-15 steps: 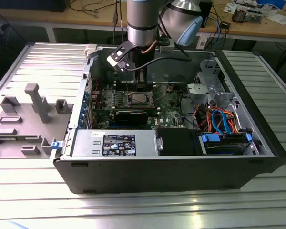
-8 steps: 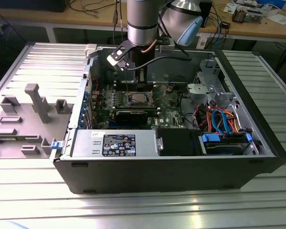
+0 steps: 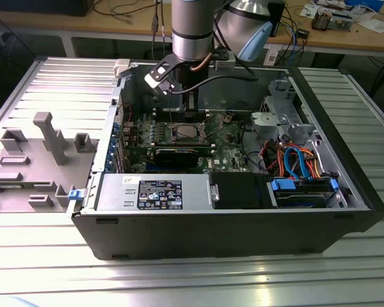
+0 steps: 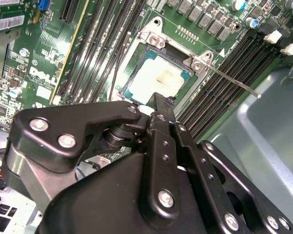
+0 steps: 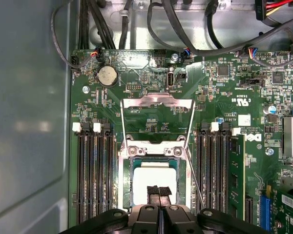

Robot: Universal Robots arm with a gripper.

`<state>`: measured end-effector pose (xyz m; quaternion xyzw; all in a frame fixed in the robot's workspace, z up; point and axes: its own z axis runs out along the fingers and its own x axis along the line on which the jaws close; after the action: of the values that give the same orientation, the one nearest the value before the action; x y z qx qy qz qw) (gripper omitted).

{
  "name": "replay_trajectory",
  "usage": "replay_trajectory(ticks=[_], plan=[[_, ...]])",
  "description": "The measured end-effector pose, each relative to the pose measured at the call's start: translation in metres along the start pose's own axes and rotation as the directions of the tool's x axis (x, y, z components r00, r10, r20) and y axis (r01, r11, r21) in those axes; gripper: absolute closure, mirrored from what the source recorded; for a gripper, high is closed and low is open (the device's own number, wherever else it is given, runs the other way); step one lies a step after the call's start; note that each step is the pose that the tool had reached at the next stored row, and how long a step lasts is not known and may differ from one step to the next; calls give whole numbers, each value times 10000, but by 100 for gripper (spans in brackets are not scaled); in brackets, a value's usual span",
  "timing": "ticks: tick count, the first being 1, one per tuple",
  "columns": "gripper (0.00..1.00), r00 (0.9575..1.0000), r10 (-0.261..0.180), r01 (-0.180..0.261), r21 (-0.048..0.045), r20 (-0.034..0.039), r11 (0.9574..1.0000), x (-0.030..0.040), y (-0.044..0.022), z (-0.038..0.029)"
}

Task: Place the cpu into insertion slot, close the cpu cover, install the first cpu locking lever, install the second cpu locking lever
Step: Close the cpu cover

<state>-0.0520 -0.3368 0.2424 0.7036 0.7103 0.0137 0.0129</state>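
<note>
The claw (image 5: 159, 194) is seen in the first wrist view with its two black fingertips (image 5: 153, 192) brought together, and nothing is seen gripped between them. They are held directly over the cpu (image 5: 154, 176); whether they touch it cannot be told. The cpu is seated flat in the insertion slot (image 5: 127, 183), its pale metal top facing up. The cpu cover (image 5: 156, 101) is swung open beyond the slot, hinged at the slot's far edge. A thin locking lever (image 5: 198, 187) is seen unlatched beside the slot, and in the second wrist view it (image 4: 234, 84) juts out from the slot's corner. Black memory slots (image 5: 93, 178) flank the socket on the green motherboard (image 5: 219, 100). In the exterior view, the open computer case (image 3: 243, 224) is set on a ribbed metal surface (image 3: 179, 275).
</note>
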Motion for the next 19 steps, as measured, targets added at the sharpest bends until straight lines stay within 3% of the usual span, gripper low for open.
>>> replay_trajectory(ticks=[10,19], plan=[[89,10000,-2,2,-1,5,10000,0,5,-9],[89,10000,-4,4,1,99,10000,0,4,-11]])
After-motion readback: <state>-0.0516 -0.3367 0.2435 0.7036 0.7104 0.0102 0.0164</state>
